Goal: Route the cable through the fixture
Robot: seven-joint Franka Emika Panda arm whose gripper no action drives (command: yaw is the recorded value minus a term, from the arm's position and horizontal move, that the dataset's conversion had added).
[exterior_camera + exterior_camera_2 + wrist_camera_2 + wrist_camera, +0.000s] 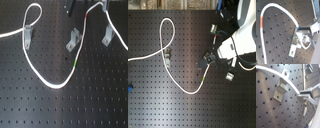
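Note:
The white cable (55, 85) loops around the first exterior view's top left and passes the left fixture (27, 35). It sags low across the board, then climbs past its green band (75, 63) and red band (87, 17). Its peak is at the top edge, where my gripper (101, 5) holds it. The middle fixture (74, 40) and right fixture (106, 37) stand close to the cable. In both wrist views the gripper (303, 96) (301, 29) is shut on the cable (291, 84), with a fixture (281, 86) (294, 45) close below. The red band (261, 22) shows nearby.
The black perforated board (100, 100) carries everything. In the second exterior view the white arm (240, 40) covers the right side, hiding the gripper. A blue object (129, 90) lies at the second exterior view's left edge.

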